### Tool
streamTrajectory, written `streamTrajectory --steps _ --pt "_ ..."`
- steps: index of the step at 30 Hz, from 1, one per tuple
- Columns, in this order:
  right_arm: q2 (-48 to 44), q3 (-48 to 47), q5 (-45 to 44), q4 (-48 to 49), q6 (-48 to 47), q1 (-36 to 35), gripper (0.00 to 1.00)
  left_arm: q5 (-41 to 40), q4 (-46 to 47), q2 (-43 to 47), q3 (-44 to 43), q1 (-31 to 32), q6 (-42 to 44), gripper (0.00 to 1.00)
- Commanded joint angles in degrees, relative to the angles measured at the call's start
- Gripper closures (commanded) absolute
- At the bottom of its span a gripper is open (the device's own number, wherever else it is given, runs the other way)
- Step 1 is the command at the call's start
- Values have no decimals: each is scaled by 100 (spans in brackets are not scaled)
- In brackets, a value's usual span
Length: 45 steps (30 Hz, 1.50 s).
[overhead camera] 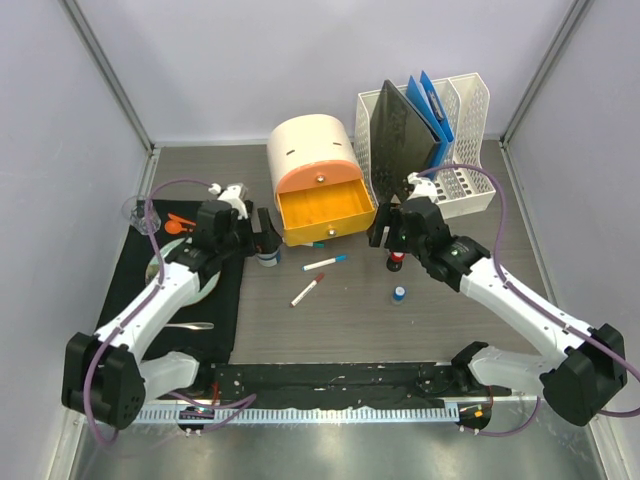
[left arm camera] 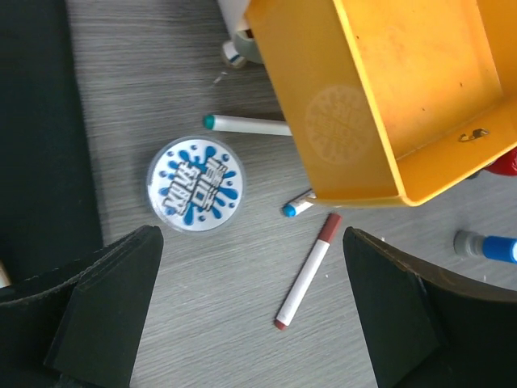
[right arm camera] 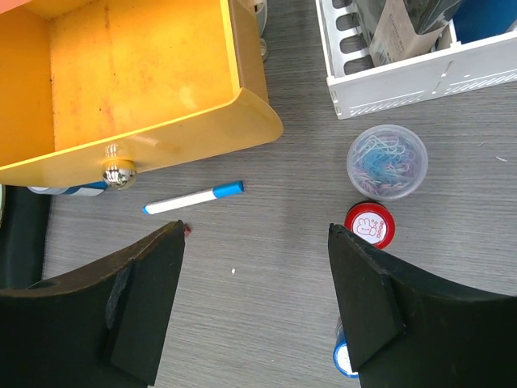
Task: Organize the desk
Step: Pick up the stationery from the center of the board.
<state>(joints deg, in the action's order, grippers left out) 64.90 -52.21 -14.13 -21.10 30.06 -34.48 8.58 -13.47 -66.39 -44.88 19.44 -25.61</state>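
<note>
The desk [overhead camera: 350, 330] holds a red-capped marker [overhead camera: 307, 291] and a blue-capped marker [overhead camera: 325, 262] in front of an open orange drawer [overhead camera: 325, 210]. My left gripper [left arm camera: 252, 259] hovers open over a round blue-splash tin [left arm camera: 195, 185], with the red-capped marker and a teal-tipped marker [left arm camera: 246, 124] beside it. My right gripper [right arm camera: 254, 238] is open above bare wood. The blue-capped marker [right arm camera: 194, 198] lies ahead of it, and a red stamp [right arm camera: 369, 224] sits by its right finger. Neither gripper holds anything.
A clear cup of paper clips [right arm camera: 386, 160] and a blue-capped tube [right arm camera: 343, 360] stand near the right gripper. A white file rack [overhead camera: 430, 150] with folders stands at the back right. A black mat [overhead camera: 185, 290] with a spoon [overhead camera: 190, 325] lies at the left.
</note>
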Motion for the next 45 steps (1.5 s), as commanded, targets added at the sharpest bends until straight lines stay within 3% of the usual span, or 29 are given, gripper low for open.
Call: streamTrajectory --steps 1,9,17,45 --pt "-224 8 -116 98 -18 29 23 -646 109 574 85 24 -59 0" --pt "-224 35 -143 80 26 29 23 -646 -40 628 50 16 -67 0" --pt "-443 44 -231 -25 35 64 22 -1895 -577 250 -38 16 -603 0" --pt "-505 325 -204 -43 17 301 22 -1289 -138 -1622 -829 33 -718 0"
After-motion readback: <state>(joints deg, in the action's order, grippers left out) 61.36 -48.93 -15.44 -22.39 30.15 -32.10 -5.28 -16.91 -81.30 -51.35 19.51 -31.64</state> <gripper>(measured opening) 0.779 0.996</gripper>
